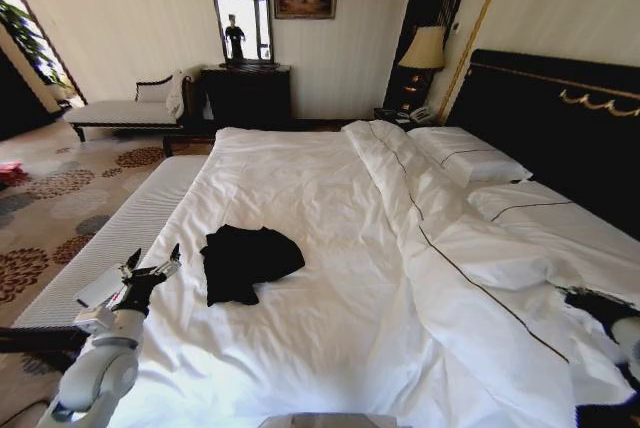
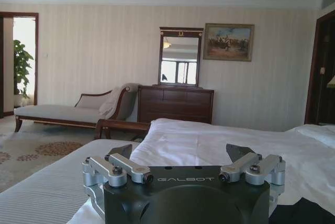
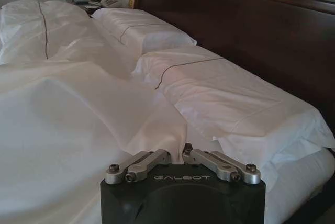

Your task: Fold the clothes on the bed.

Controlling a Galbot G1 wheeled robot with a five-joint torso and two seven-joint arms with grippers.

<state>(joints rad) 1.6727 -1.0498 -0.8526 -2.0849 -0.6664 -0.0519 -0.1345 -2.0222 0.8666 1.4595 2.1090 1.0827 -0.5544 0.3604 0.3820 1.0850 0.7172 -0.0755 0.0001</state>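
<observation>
On the near left part of the large white-sheeted bed (image 1: 330, 248) with its dark wooden headboard, the small black soft-fabric T-shirt (image 1: 247, 261) lies crumpled in a heap, not yet folded. The left gripper (image 1: 150, 270) hovers just left of it, fingers spread apart and empty. The right gripper (image 3: 182, 157), far right near the white pillows (image 3: 230, 98), has its fingers closed on the duvet. A good fold likely calls for spreading the shirt flat first, pinching only black fabric, not the duvet beneath.

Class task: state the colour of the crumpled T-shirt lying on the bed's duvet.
Black. The T-shirt shows best in the head view, against the white duvet.
</observation>
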